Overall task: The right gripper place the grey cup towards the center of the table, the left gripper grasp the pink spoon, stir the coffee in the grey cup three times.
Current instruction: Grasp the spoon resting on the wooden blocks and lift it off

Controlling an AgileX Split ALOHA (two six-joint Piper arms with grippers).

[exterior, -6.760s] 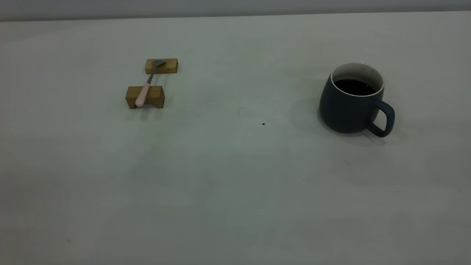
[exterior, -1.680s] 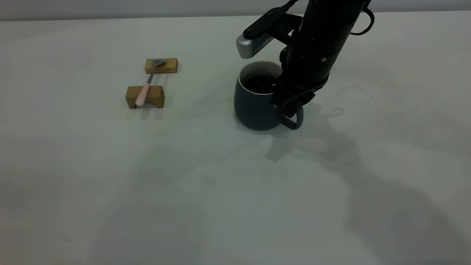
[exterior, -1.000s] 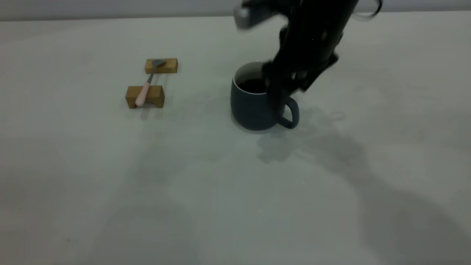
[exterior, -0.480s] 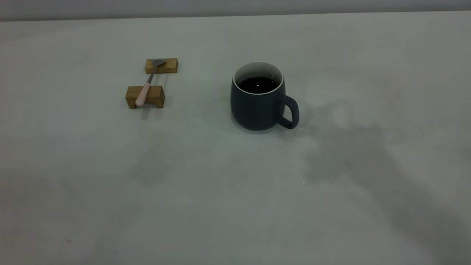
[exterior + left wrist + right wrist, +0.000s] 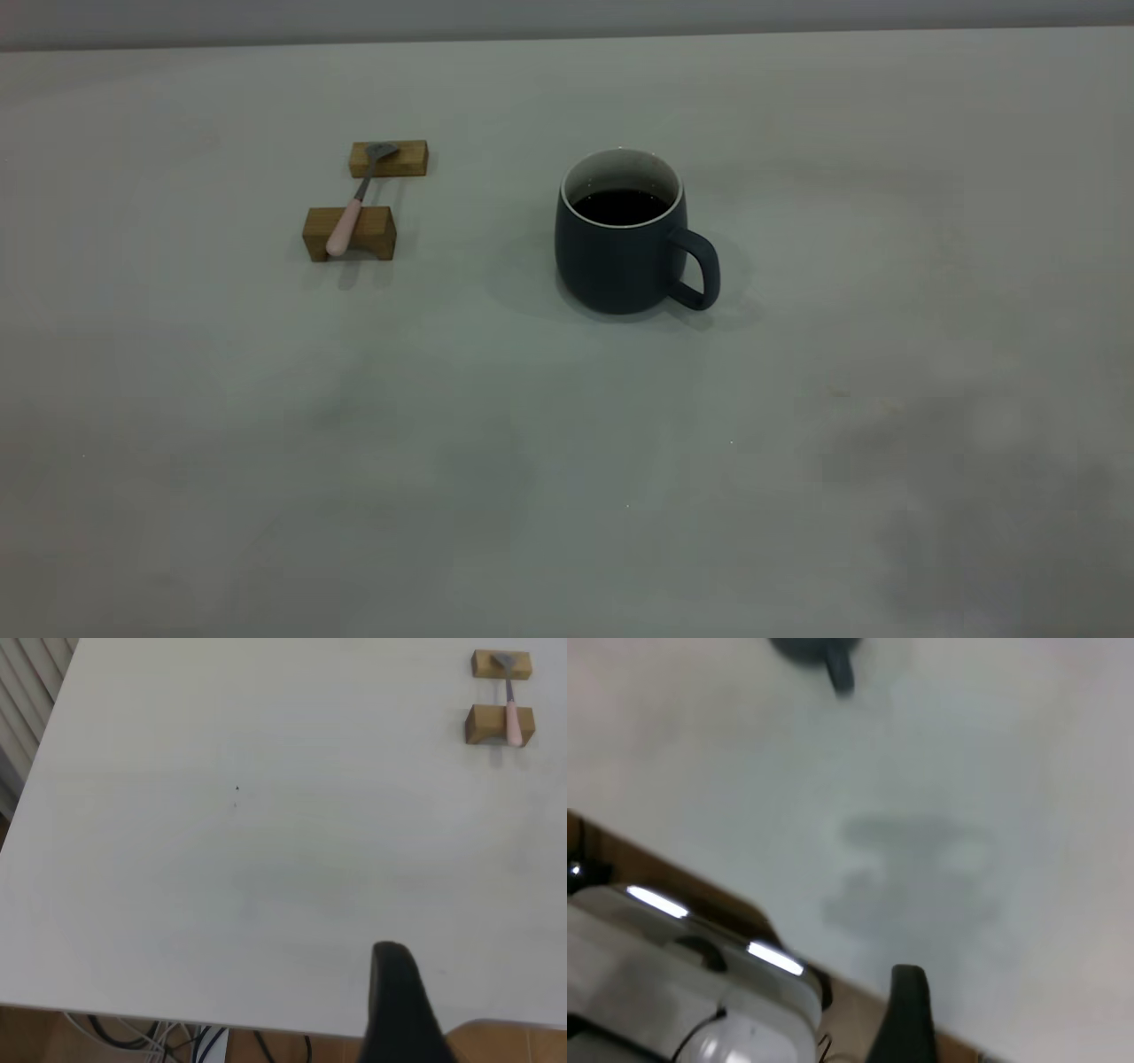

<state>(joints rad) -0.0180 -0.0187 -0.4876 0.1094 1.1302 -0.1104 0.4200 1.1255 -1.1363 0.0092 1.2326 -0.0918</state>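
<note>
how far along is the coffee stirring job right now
Done: the dark slate-grey mug stands near the middle of the pale table with dark coffee inside, and no gripper is on it. In hand: nothing; neither gripper is near the objects in the exterior view. Left: the pink-handled spoon lies untouched across two wooden blocks, so grasping and all three stirs remain.

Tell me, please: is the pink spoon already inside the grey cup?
No, the pink spoon lies across two wooden blocks, apart from the grey cup.
</note>
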